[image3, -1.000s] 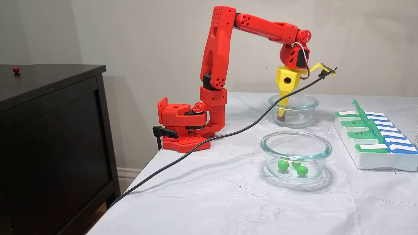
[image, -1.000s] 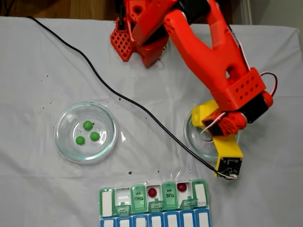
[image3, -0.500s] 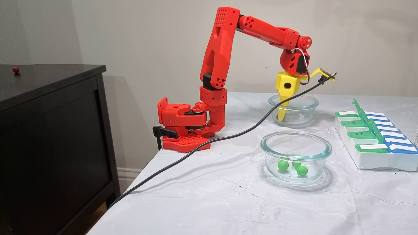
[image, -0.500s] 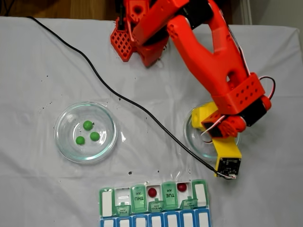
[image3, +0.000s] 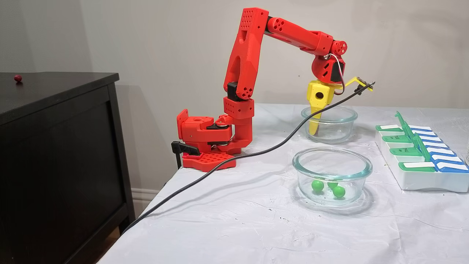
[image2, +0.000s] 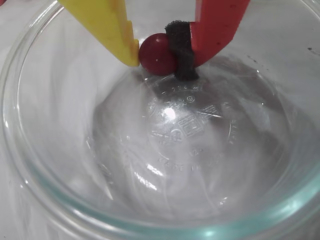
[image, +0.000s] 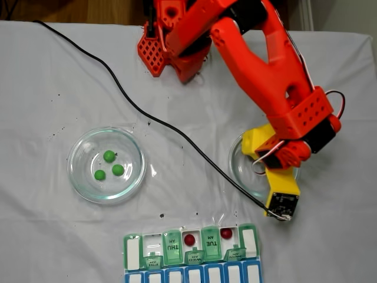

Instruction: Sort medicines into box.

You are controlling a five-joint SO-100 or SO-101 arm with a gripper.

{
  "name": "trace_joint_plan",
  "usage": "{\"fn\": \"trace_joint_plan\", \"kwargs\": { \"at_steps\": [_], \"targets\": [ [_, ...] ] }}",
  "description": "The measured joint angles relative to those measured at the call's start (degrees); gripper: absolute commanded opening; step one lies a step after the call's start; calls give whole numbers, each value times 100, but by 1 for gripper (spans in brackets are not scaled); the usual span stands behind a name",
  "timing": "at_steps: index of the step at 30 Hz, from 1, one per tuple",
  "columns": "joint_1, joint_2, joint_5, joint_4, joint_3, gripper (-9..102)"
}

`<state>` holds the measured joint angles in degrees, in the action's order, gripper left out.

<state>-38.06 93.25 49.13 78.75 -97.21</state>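
Note:
In the wrist view my gripper (image2: 159,60) is shut on a dark red medicine ball (image2: 154,54), pinched between the yellow finger (image2: 112,30) and the red finger's black pad (image2: 181,52). It hangs low inside a clear glass dish (image2: 30,175). From the side the gripper (image3: 314,132) reaches down into that dish (image3: 329,112). Three green medicines (image: 109,156) lie in the other glass dish (image: 79,186). The box (image: 132,253) sits at the near table edge with two red medicines (image: 189,239) in open compartments.
A black cable (image: 147,121) runs across the white cloth to the wrist camera (image: 281,203). The arm's red base (image3: 205,141) is clamped at the table's far edge. A black cabinet (image3: 55,146) beside the table carries one red ball (image3: 17,77).
The gripper dipped deeper into the right-hand dish onto the red ball, then shifted slightly toward the arm's base. Dishes, green balls and box have not moved.

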Motion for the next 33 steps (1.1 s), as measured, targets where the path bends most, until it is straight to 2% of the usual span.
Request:
{"fn": "trace_joint_plan", "kwargs": {
  "at_steps": [10, 16, 27, 33],
  "targets": [
    [606, 536, -1890, -105, 501, 0],
    [1222, 773, -2522, 448, 1371, 0],
    [2848, 1362, -2347, -18, 1512, 0],
    [3691, 1301, -2109, -650, 1406, 0]
  ]
}}
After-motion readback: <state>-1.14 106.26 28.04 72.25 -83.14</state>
